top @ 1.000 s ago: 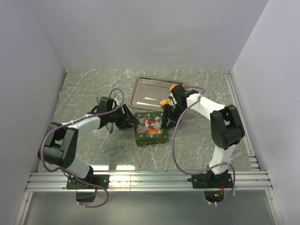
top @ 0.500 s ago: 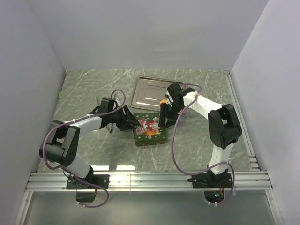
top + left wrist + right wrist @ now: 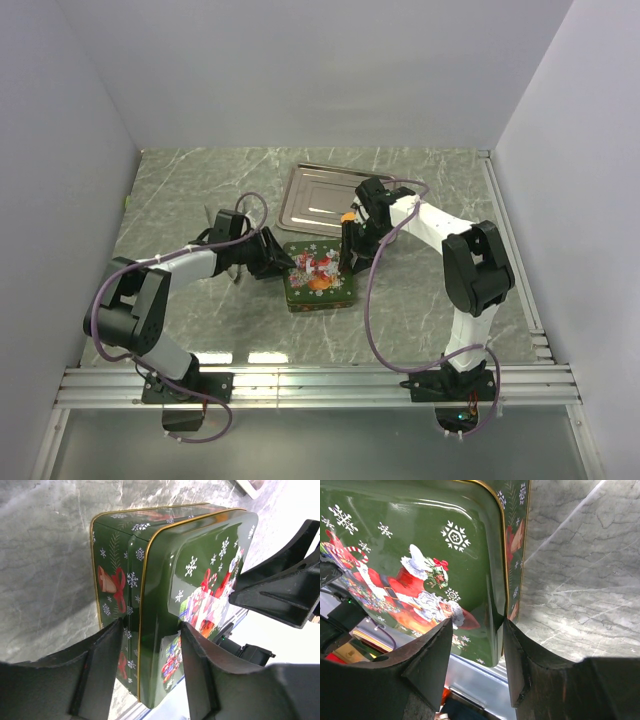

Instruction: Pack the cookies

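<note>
Cookies are not seen in any view. If already packed, they are hidden under the lid of the green Christmas tin point(image 3: 320, 276), which is set on the marble table point(image 3: 190, 190) just ahead of the arm bases.

At the tin's left edge, the left gripper point(image 3: 150, 627) is placed with its fingers apart. One finger is beside the side wall and one is over the lid top, so the gold rim is straddled. At the tin's right edge, the right gripper point(image 3: 477, 622) is placed the same way, fingers apart across the rim. Whether the rim is actually pinched by either pair cannot be told. Beyond the tin, a steel tray point(image 3: 320, 195) is seen.

Several risks are judged likely from here. Hold on the glossy lid may be lost if only its thin rim is caught. The tin may be tipped or dragged across the table if one side is lifted or pressed harder than the other. The lid may then be jammed askew, and any contents spilled.
</note>
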`<move>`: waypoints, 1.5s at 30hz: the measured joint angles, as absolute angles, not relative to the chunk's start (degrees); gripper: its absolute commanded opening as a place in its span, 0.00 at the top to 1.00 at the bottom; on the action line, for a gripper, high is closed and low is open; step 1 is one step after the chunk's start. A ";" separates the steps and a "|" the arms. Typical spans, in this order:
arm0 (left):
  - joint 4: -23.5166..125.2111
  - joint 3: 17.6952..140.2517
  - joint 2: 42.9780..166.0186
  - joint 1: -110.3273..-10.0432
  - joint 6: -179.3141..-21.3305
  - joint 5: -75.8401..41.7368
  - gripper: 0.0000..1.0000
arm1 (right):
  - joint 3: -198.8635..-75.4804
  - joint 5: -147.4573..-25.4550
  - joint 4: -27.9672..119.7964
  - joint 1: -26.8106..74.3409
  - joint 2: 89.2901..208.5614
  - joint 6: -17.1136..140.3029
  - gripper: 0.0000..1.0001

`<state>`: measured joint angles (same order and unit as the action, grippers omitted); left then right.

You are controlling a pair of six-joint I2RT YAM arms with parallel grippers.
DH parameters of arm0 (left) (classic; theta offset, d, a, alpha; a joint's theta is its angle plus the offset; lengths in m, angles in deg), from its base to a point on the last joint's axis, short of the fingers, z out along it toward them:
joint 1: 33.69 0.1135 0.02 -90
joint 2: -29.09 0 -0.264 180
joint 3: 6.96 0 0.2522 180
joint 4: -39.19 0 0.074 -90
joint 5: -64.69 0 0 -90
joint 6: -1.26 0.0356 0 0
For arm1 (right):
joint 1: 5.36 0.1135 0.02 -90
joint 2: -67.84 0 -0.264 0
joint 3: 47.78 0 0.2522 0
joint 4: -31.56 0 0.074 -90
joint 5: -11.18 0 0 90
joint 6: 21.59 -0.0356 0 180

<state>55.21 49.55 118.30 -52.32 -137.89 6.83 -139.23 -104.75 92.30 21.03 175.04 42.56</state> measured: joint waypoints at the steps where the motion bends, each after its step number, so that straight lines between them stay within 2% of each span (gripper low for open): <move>1: 54.69 49.20 118.30 -52.30 -137.93 6.81 0.47 | -139.23 -104.77 92.30 21.03 175.04 42.56 0.48; 2: 54.23 48.96 118.28 -52.30 -138.00 6.85 0.49 | -139.23 -104.77 92.30 21.03 175.04 42.56 0.48; 5: 51.26 47.08 117.89 -52.10 -138.41 7.26 0.63 | -139.23 -104.77 92.30 21.03 175.04 42.56 0.48; 7: 49.12 45.83 117.80 -51.93 -138.76 7.59 0.67 | -139.21 -104.77 92.32 21.03 175.04 42.54 0.48; 13: 42.54 43.19 118.74 -51.38 -139.64 9.76 0.68 | -139.21 -104.27 93.07 21.01 175.06 42.63 0.48; 16: 41.86 43.05 118.87 -51.36 -139.64 9.93 0.65 | -139.21 -104.14 93.35 21.01 175.09 42.72 0.48; 20: 42.10 43.05 118.74 -51.29 -139.46 9.89 0.47 | -139.23 -104.11 93.44 21.01 175.09 42.72 0.48; 23: 44.48 43.51 118.06 -51.40 -138.78 8.31 0.39 | -139.23 -104.14 93.46 21.03 175.09 42.63 0.48; 34: 63.72 46.70 109.21 -51.95 -132.16 -2.29 0.37 | -139.23 -105.60 92.65 21.73 175.37 42.28 0.48; 45: 73.94 46.64 97.97 -51.93 -129.89 -6.94 0.37 | -139.23 -105.34 92.61 21.77 175.37 41.38 0.38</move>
